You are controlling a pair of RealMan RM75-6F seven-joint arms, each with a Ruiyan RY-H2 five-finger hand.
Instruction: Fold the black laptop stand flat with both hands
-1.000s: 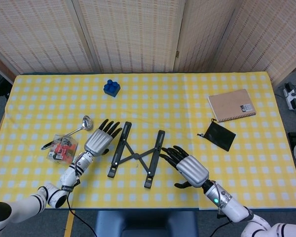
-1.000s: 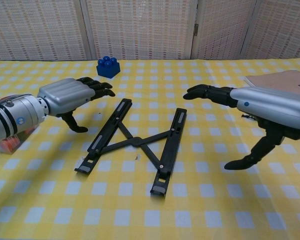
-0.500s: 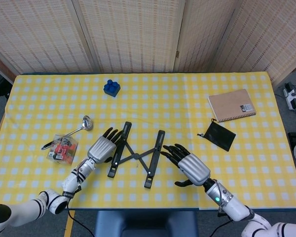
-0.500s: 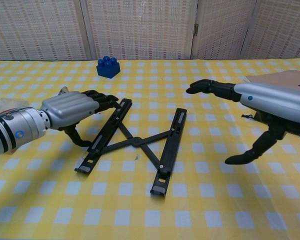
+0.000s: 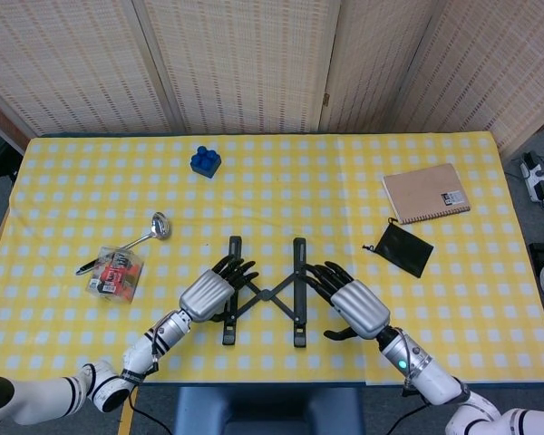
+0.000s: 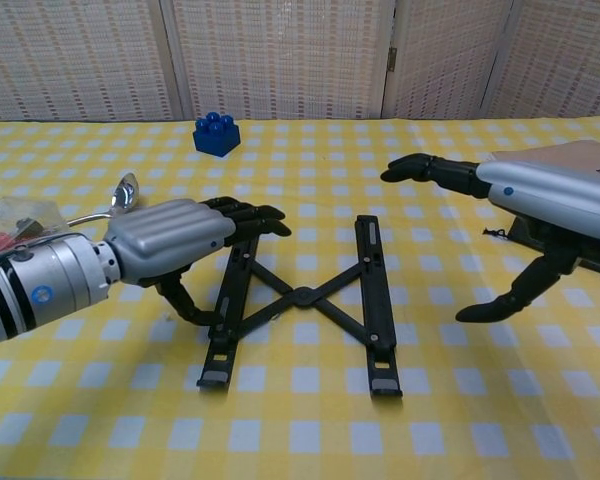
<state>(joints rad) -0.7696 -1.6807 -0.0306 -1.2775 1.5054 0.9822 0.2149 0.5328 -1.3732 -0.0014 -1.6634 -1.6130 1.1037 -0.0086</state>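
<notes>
The black laptop stand [image 5: 265, 294] lies on the yellow checked cloth near the front edge. Its two long bars are almost parallel, joined by crossed struts [image 6: 305, 296]. My left hand [image 5: 208, 292] comes in from the left. Its fingers [image 6: 242, 212] lie stretched over the upper part of the left bar, and its thumb is curled down by that bar's outer side. My right hand [image 5: 355, 304] is open just right of the right bar. Its fingers [image 6: 430, 168] are spread and raised above the cloth, and its thumb tip hovers above the cloth.
A blue block [image 5: 205, 160] stands at the back. A tan notebook [image 5: 426, 192] and a black pouch [image 5: 399, 246] lie to the right. A metal spoon [image 5: 150, 231] and a clear packet [image 5: 115, 270] lie to the left.
My left hand has moved right and turned the whole stand straight. The slanted bars now point straight ahead, as far apart as before. The right hand has edged a little to the right.
</notes>
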